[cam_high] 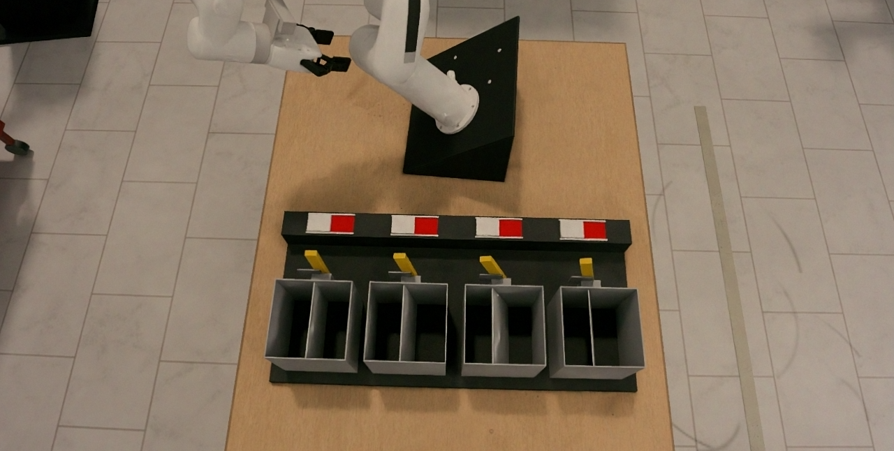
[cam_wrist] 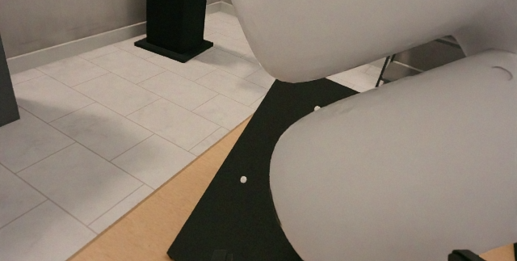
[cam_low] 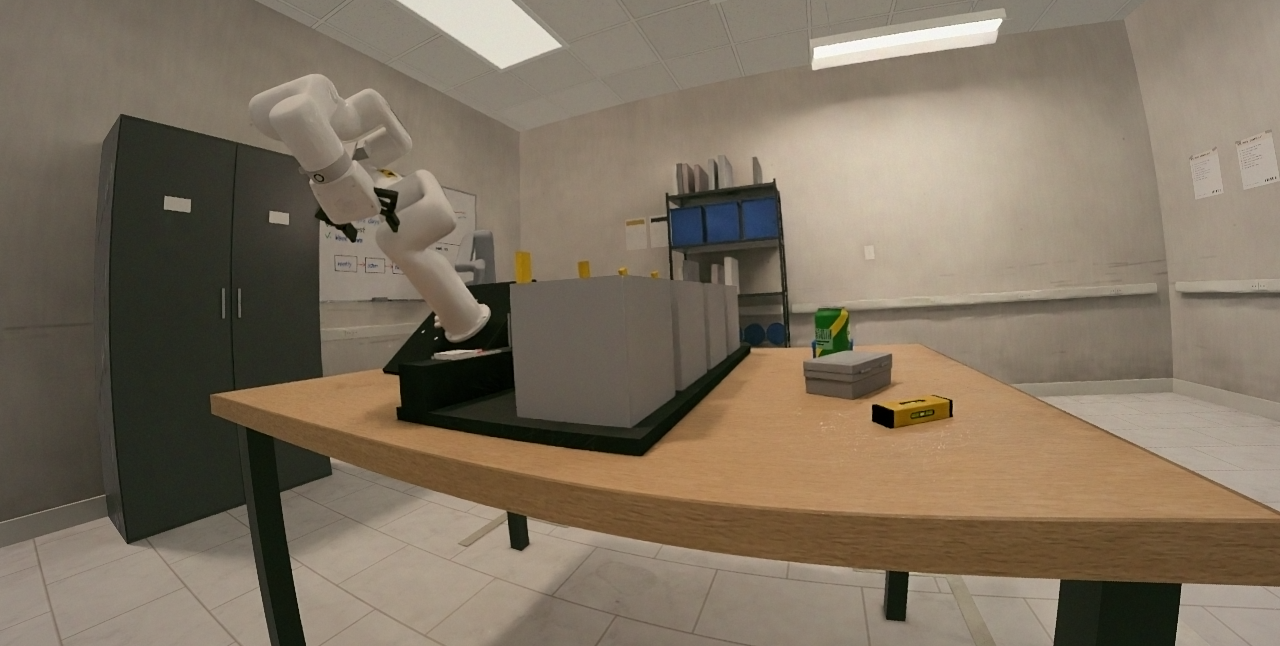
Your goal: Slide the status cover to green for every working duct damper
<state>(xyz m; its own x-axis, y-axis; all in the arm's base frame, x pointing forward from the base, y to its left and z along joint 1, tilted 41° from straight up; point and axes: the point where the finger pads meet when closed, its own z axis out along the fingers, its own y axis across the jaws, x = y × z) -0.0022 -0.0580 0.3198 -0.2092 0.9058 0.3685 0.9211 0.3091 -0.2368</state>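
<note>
Four open grey box dampers stand in a row: leftmost [cam_high: 312, 365] [cam_low: 572, 355], second [cam_high: 406, 368], third [cam_high: 503, 371] and rightmost [cam_high: 596, 373]. Each stands behind its own slider and shows an upright blade inside. Their yellow levers [cam_high: 316, 261] [cam_high: 405, 264] [cam_high: 492, 266] [cam_high: 585, 267] point toward the sliders; the first three look slanted, the rightmost straighter. All four sliders show red [cam_high: 341, 223] [cam_high: 426, 225] [cam_high: 510, 227] [cam_high: 594, 229] on the right, with white covers [cam_high: 318, 223] [cam_high: 402, 225] [cam_high: 487, 227] [cam_high: 571, 229] on the left. My gripper [cam_high: 334, 49] [cam_low: 368, 219] is open and empty, high beside the arm's base, far from the dampers.
The black slider rail [cam_high: 369, 226] and base plate [cam_high: 454, 323] lie on the wooden table [cam_high: 350, 179]. The arm's black wedge mount [cam_high: 462, 158] [cam_wrist: 218, 212] stands behind the rail. A grey case [cam_low: 845, 378], a yellow level [cam_low: 913, 411] and a green can [cam_low: 831, 330] are also on the table.
</note>
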